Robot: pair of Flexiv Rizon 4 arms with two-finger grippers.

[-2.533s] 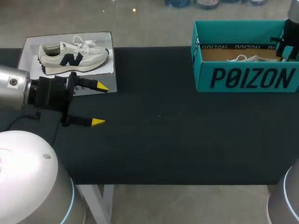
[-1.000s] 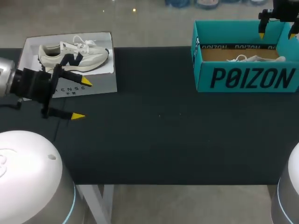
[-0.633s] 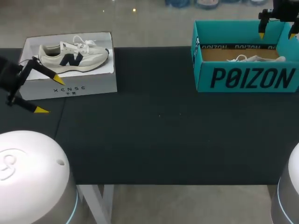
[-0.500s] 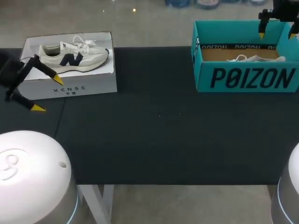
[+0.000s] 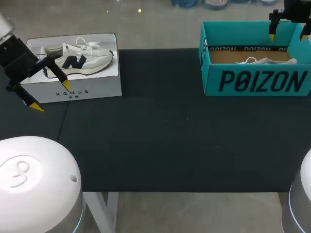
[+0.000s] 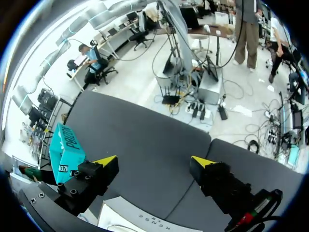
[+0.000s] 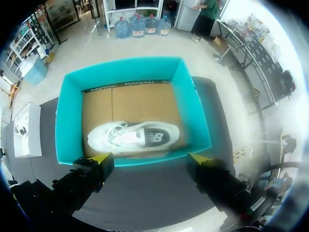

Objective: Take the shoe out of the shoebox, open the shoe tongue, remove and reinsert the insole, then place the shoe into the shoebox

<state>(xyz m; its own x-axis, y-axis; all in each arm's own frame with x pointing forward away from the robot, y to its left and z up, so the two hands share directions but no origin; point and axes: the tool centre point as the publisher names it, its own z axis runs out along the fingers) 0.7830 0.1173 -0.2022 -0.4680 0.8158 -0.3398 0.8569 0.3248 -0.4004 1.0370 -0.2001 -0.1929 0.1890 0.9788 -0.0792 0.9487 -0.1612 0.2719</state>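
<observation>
Left gripper [image 5: 50, 95]: withdrew leftward, fingers apart
Right gripper [image 7: 149, 159]: fingers apart above shoe [image 7: 133, 137]
Risk: descending fingers might snag shoebox [image 7: 194, 113] wall

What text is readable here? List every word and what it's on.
"POIZON": large, on the teal shoebox, front wall.
"POIZON": small, repeated on the strip inside its back wall.
"XENSE": front of the white box.
"N": side of the cream shoe on the white box.
Logo on the white shoe in the shoebox: "NB".
</observation>
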